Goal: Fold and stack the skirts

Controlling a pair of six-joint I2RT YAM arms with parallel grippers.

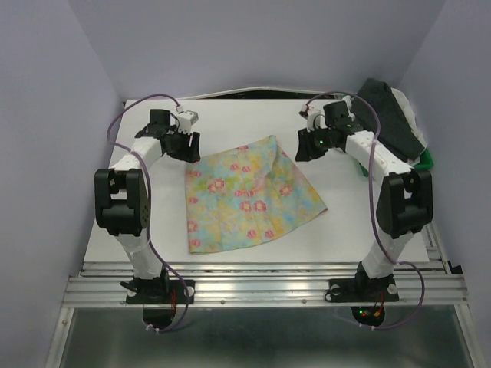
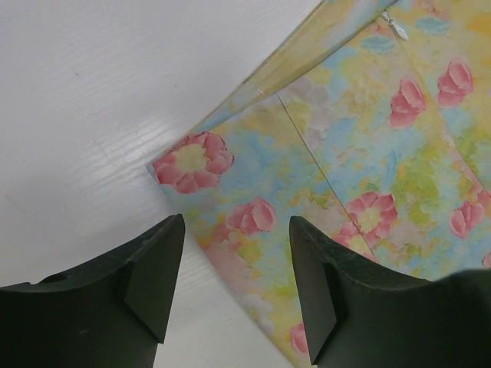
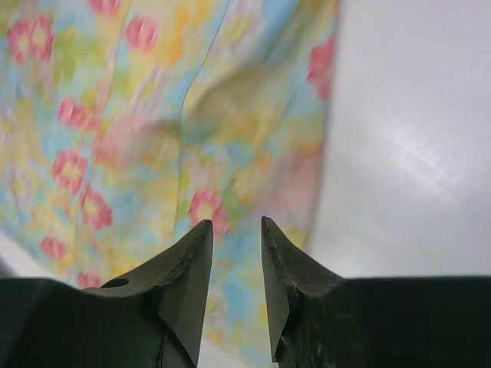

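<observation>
- Top view: one floral skirt [image 1: 249, 195] lies flat on the surface [image 1: 153, 222]. Its far edge spans from left claw [image 1: 189, 150] to right claw [image 1: 307, 148], nearer the left one. One dark skirt [image 1: 387, 107] and one white skirt [image 1: 406, 107] are piled far right.
- Left wrist view: left claw [image 2: 238, 222] is released and empty above the skirt's corner [image 2: 188, 161].
- Right wrist view: right claw [image 3: 236, 224] is narrowly parted and empty.

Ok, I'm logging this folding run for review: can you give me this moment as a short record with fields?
floral skirt: spread flat mid-table, not yet folded
dark skirt: heaped at the far right, white cloth showing along its right side
left tool: open, over the floral skirt's far-left corner
right tool: narrowly open, over its far-right edge, nothing between the fingers
table: white
</observation>
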